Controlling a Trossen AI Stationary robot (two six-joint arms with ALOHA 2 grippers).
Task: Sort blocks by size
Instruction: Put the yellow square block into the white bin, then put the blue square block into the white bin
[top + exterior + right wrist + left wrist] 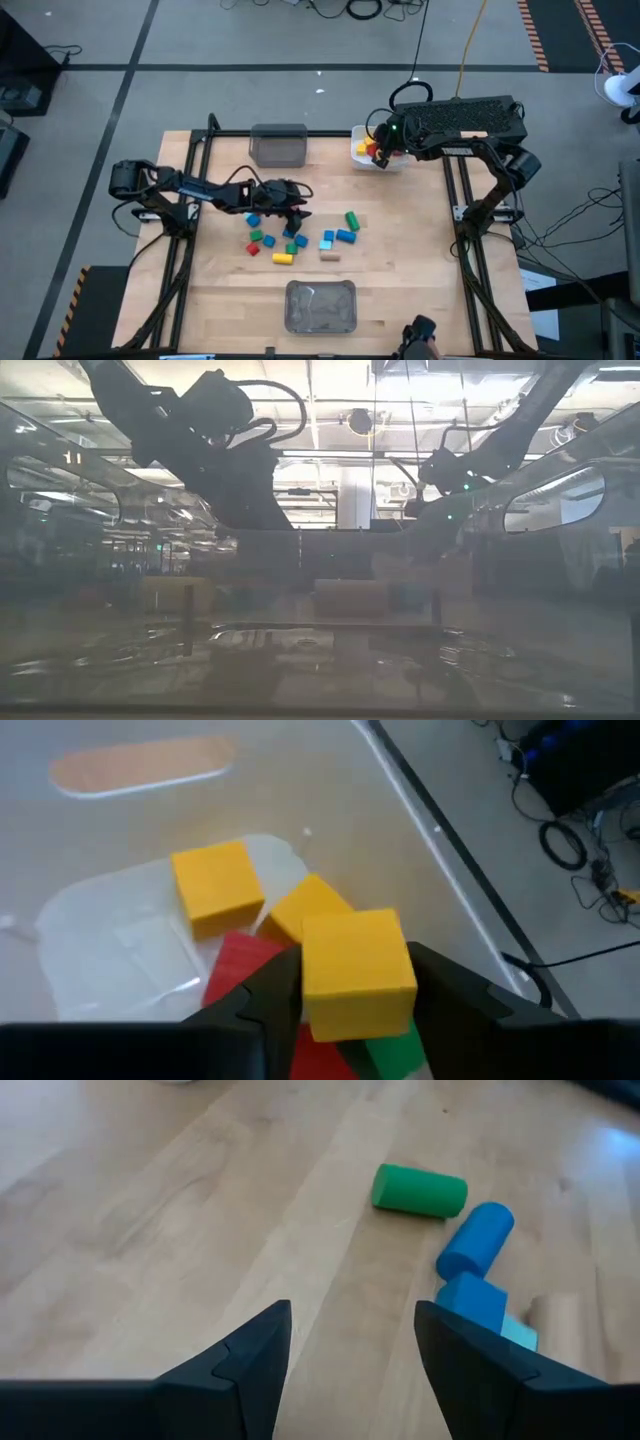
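Wooden worktop (400, 290): right pincer (350, 982) over white bin (362, 157) at far right, clamped on yellow cube (357, 963); two more yellow cubes (217, 885) below it. Left pincer (352, 1342) apart, empty, near loose blocks (345, 236) mid-worktop: green cylinder (419, 1190), blue cylinder (475, 1240).

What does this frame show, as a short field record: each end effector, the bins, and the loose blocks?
left end effector: open, empty, low over the table among the loose blocks
right end effector: above the white bin, a yellow cube between its fingers
white bin contents: two yellow blocks, two red ones and a green one visible
grey bins: one at the far edge, one at the near edge
loose blocks: cluster at table centre, including a green cylinder and a blue cylinder
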